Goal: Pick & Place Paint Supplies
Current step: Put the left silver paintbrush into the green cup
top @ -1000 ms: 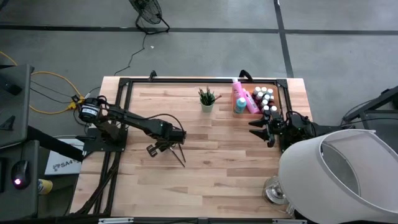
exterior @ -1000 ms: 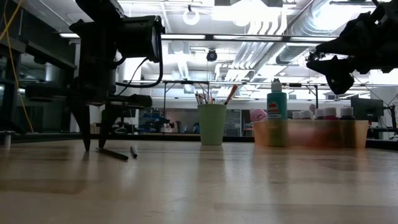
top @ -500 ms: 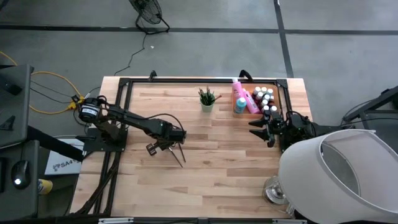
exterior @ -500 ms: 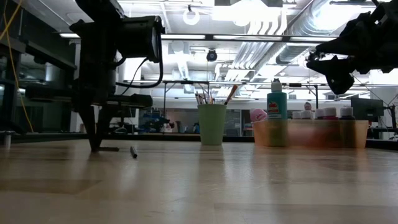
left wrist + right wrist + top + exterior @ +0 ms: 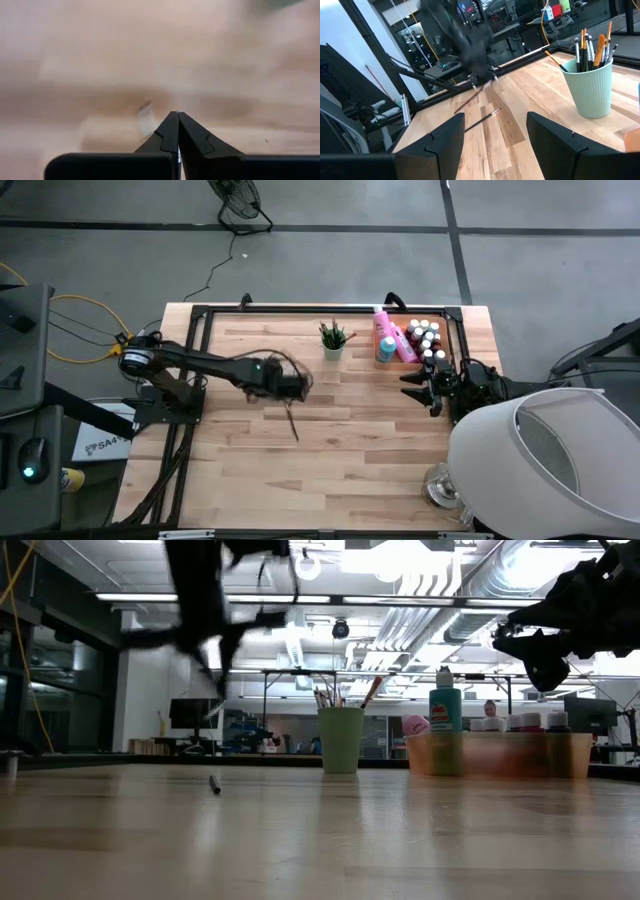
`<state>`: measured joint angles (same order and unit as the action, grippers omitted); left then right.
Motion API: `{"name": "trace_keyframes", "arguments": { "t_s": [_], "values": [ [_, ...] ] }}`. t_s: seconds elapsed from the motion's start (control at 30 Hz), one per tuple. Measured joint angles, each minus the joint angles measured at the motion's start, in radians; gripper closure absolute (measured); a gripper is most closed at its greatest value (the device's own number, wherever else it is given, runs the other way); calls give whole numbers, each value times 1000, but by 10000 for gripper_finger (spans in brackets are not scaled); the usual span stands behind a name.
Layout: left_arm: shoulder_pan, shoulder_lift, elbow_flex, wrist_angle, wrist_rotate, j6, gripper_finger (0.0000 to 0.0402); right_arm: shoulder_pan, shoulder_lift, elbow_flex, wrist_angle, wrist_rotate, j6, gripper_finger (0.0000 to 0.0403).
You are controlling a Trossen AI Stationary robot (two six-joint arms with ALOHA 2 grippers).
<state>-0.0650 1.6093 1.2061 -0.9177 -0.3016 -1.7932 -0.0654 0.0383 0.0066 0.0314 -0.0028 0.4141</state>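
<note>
Hold the left gripper (image 5: 298, 387), raised above mid-table, clenched tight on its catch, apparently a thin dark brush (image 5: 466, 104) dangling from the tips. Carry quickly and upward toward the likely goal, the green cup (image 5: 332, 348) already stocked with brushes, and release only once well inside the rim. Leave the second brush (image 5: 292, 423), lying on the wood just below, for later. Keep the right gripper (image 5: 418, 385), half open and empty, parked beside the paint bottles (image 5: 425, 338).

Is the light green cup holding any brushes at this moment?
Yes. In the right wrist view the light green cup stands upright on the table with several brushes sticking out of its top.
</note>
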Motion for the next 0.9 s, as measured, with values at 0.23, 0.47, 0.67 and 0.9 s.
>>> {"name": "trace_keyframes", "arguments": {
  "t_s": [0.23, 0.47, 0.67, 0.9],
  "values": [
    [31, -21, 234, 77, -496, 494, 401, 0, 8, 0, 3, 1, 0, 196],
    [113, -5, 267, 513, -559, 1229, 401, 0, 19, 0, -3, -2, 0, 196],
    [193, 37, 267, 714, -450, 1540, 401, 0, 19, 0, -1, -1, 0, 196],
    [277, 110, 268, 928, -239, 1661, 401, 0, 20, 0, -1, 0, 0, 196]
  ]
}}
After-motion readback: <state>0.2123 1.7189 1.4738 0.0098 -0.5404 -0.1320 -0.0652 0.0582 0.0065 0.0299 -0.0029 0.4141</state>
